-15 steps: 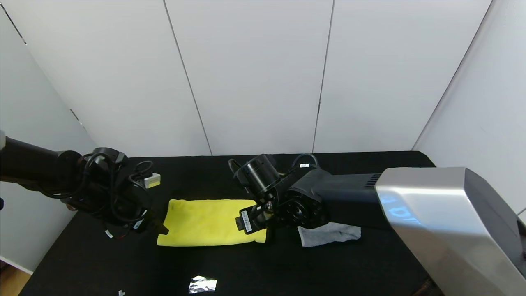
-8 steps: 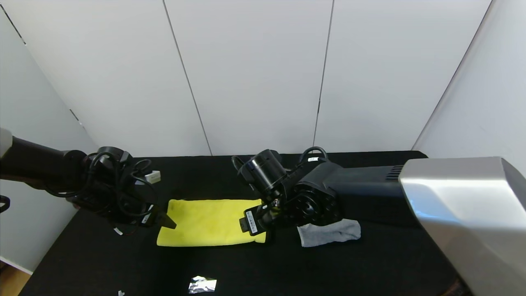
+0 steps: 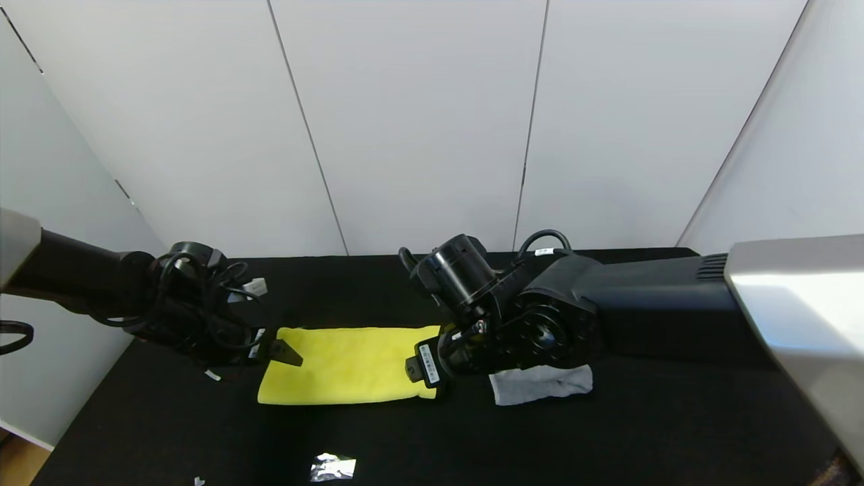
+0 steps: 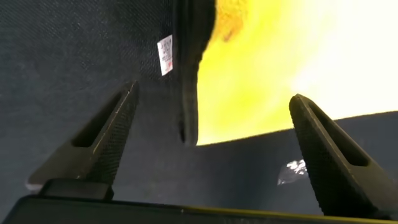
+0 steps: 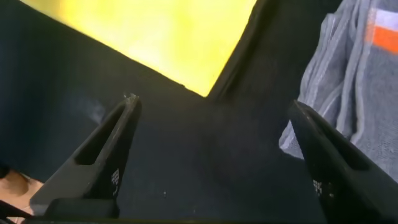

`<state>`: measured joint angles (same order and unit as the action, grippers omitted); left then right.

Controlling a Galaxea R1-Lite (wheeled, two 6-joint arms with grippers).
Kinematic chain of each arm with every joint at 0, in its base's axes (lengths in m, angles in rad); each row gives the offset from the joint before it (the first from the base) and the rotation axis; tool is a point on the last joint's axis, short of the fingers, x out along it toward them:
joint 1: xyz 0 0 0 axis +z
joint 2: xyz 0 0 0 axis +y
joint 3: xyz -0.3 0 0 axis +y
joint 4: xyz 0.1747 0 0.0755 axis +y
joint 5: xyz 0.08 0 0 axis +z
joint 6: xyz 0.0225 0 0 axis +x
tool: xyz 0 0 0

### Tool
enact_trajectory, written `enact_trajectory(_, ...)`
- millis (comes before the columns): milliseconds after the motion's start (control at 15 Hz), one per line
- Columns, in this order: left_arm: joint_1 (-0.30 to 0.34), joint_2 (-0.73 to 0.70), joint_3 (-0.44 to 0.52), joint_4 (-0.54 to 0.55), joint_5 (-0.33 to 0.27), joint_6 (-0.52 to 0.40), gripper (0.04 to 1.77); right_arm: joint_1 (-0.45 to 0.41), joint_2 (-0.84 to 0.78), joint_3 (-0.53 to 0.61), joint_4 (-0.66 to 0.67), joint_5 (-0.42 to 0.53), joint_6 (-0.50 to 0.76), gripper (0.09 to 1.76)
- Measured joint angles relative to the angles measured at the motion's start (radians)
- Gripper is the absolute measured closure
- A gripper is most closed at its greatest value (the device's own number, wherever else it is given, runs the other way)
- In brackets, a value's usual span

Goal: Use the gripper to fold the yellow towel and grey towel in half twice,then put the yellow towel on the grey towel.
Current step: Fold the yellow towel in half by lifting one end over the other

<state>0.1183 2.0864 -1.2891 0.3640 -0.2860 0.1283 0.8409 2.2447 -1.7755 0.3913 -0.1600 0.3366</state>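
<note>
The yellow towel [image 3: 344, 364] lies flat on the black table as a folded rectangle. The grey towel [image 3: 540, 383] lies bunched to its right, partly hidden under my right arm. My left gripper [image 3: 282, 352] hovers open at the yellow towel's left edge. My right gripper [image 3: 424, 368] hovers open at its right edge. In the left wrist view the gripper [image 4: 214, 93] holds nothing, with the yellow towel [image 4: 280, 68] and its white tag [image 4: 165, 55] beyond. The right wrist view shows the gripper [image 5: 212, 102] empty, over bare table between the yellow towel [image 5: 174, 37] and the grey towel [image 5: 354, 81].
A crumpled foil scrap [image 3: 332, 467] lies near the table's front edge. A small white part [image 3: 255, 287] sits on my left arm. White wall panels close the back and both sides of the black table [image 3: 607, 432].
Both grippers have opened a little wider. My left gripper has shifted right over the towel's left edge. My right arm has drawn back to the right. The towels have not moved.
</note>
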Motion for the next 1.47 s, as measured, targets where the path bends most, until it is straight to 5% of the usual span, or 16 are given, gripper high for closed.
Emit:
enact_trajectory(733,-0.012,0.050,0.006,-0.038,-0.019,-0.067,0.10,-0.005,-0.022,0.079,-0.109,0.008,0.001,0.15)
enact_trajectory(1200,-0.014,0.061,0.002,-0.062,-0.021,-0.064,1.02,-0.004,-0.022,0.079,-0.107,0.010,0.001,0.15)
enact_trajectory(1333,-0.014,0.061,0.010,-0.072,-0.021,-0.064,1.67,-0.004,-0.022,0.079,-0.108,0.010,0.001,0.15)
enact_trajectory(1467,-0.014,0.061,0.013,-0.073,-0.021,-0.060,1.70,-0.003,-0.022,0.079,-0.107,0.011,0.002,0.15)
